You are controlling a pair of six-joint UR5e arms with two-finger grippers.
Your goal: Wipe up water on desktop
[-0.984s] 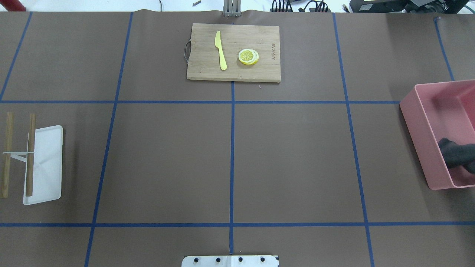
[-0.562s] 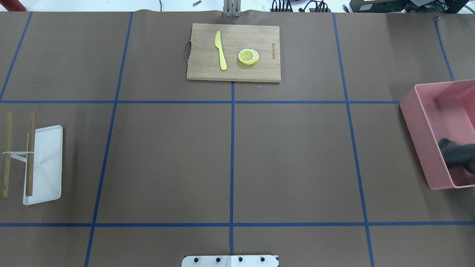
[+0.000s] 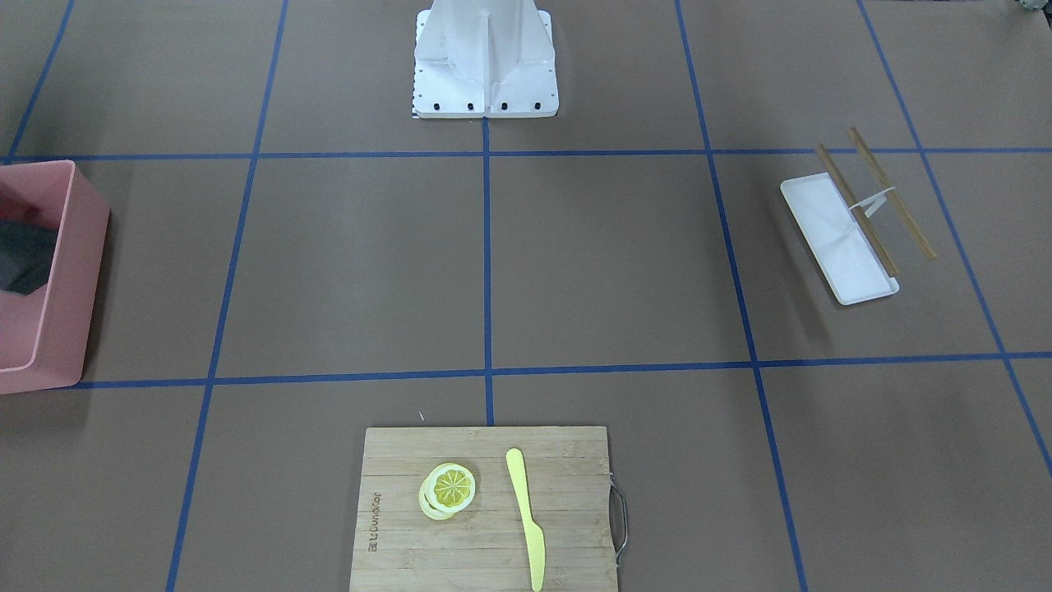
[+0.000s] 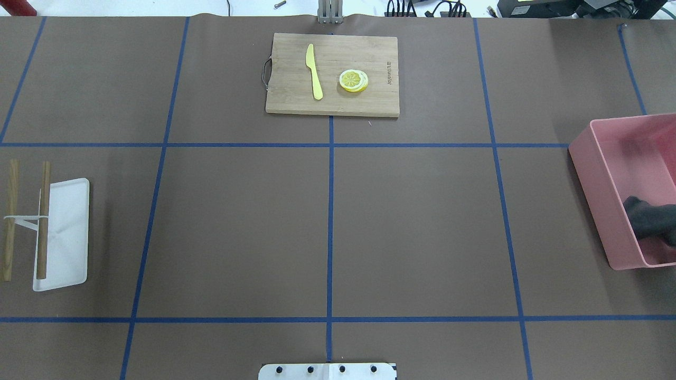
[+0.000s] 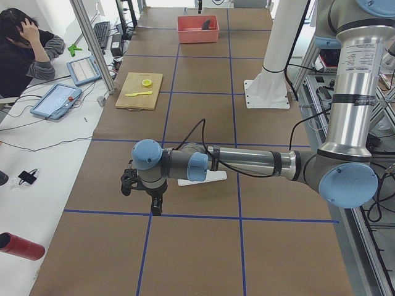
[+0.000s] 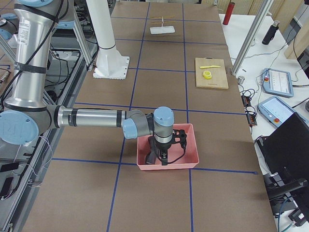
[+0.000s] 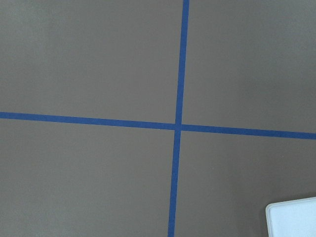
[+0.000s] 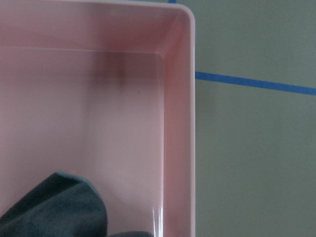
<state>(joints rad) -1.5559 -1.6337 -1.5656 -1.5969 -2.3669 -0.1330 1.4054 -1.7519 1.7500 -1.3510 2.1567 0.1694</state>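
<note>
The desktop (image 4: 422, 232) is a matte brown surface with a grid of blue tape lines; I see no water on it. A dark cloth (image 4: 652, 219) lies in a pink bin (image 4: 597, 184) at the right edge; it also shows in the right wrist view (image 8: 54, 207). My right gripper (image 6: 161, 158) hangs inside the bin over the cloth, empty but seen only from the side, so I cannot tell whether it is open or closed. My left gripper (image 5: 155, 206) hovers high over a tape crossing near a white tray (image 5: 203, 177); I cannot tell whether it is open or closed either.
A bamboo cutting board (image 4: 332, 74) with a yellow knife (image 4: 314, 71) and lemon slices (image 4: 353, 80) sits at the far middle. The white tray (image 4: 63, 235) with chopsticks (image 4: 43, 219) lies at the left. A person (image 5: 24, 37) sits beside the table.
</note>
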